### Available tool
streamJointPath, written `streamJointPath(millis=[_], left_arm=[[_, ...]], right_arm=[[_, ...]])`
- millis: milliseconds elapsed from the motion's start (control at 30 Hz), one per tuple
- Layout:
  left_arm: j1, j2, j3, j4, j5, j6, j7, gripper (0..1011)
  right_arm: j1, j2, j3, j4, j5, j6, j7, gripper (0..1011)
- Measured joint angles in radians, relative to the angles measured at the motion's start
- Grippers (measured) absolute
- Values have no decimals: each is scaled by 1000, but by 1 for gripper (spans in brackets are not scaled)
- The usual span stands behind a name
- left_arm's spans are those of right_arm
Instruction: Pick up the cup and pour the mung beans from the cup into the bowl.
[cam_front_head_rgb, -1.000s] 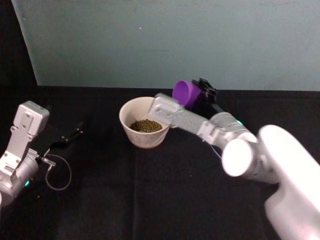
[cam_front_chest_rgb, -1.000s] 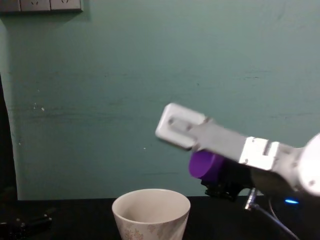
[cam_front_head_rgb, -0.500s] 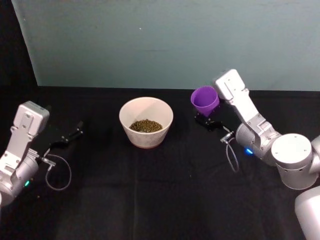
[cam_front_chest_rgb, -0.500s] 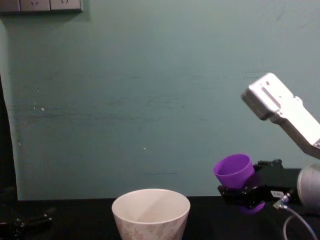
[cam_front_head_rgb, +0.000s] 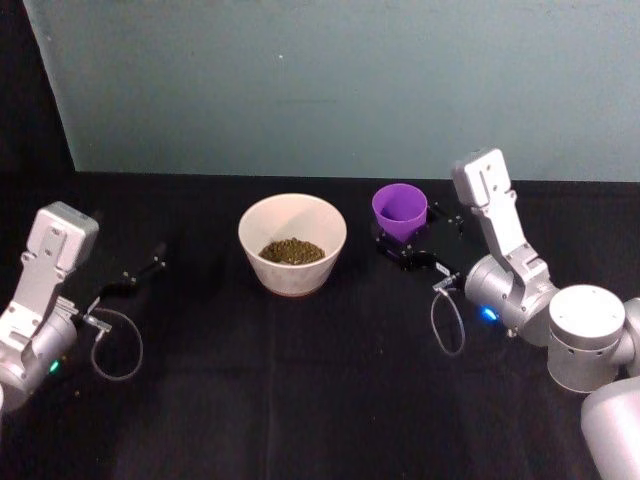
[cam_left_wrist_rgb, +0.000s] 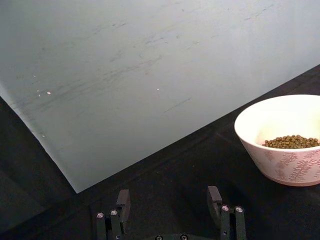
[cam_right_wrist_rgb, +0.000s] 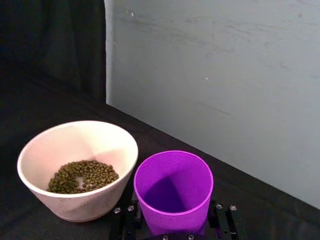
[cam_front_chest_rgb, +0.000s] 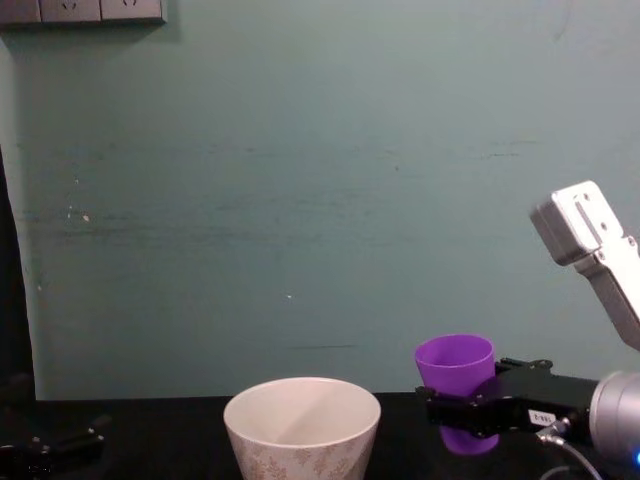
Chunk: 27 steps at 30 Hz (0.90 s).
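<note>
On the black table (cam_front_head_rgb: 300, 400), right of centre, the cup (cam_front_head_rgb: 399, 212) stands upright with its mouth up, held by the right gripper (cam_front_head_rgb: 402, 250), whose dark fingers (cam_right_wrist_rgb: 222, 220) are clenched against the cup's lower wall on both sides. The right wrist view looks down into the cup (cam_right_wrist_rgb: 173, 190): its purple inside is bare, with no beans showing. Seen from the chest, the cup (cam_front_chest_rgb: 456, 375) sits level, its rim higher than the bowl's, with the right gripper (cam_front_chest_rgb: 470, 410) wrapped round its lower half; whether its base touches the table cannot be told.

Just left of the cup, close beside it but apart, the bowl (cam_front_head_rgb: 292, 243) rests on the table near the middle. A heap of mung beans (cam_front_head_rgb: 292, 251) lies in its bottom, green-brown against the pale inside. The leaf pattern on the bowl's outer wall (cam_left_wrist_rgb: 290, 167) shows in the left wrist view, as do the beans (cam_left_wrist_rgb: 292, 142).

Far off at the left side of the table, well apart from the bowl, the left gripper (cam_front_head_rgb: 140, 275) is idle, low over the table; its two fingers (cam_left_wrist_rgb: 216, 199) are spread with nothing between them. A thin cable loop (cam_front_head_rgb: 115, 345) hangs by the left arm, and another (cam_front_head_rgb: 447, 325) by the right. A pale green wall (cam_front_head_rgb: 340, 80) rises behind the table's far edge.
</note>
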Motion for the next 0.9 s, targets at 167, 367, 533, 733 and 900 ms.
streamJointPath(millis=[167,367,533,733,900], left_arm=[[0,0,0,0,0,0,0,1011],[0,0,0,0,0,0,0,1011],[0,0,0,0,0,0,0,1012],[0,0,0,0,0,0,0,1011],[0,0,0,0,0,0,0,1011]], right_arm=[[4,-1,5,32,40,-20,7,726],[5,-1,13,58,81,-26,16,726],[5,0,14,75,108,-32,21,726],[9,3,7,96,132,-46,21,726],[16,3,2,115,154,-58,22,724]])
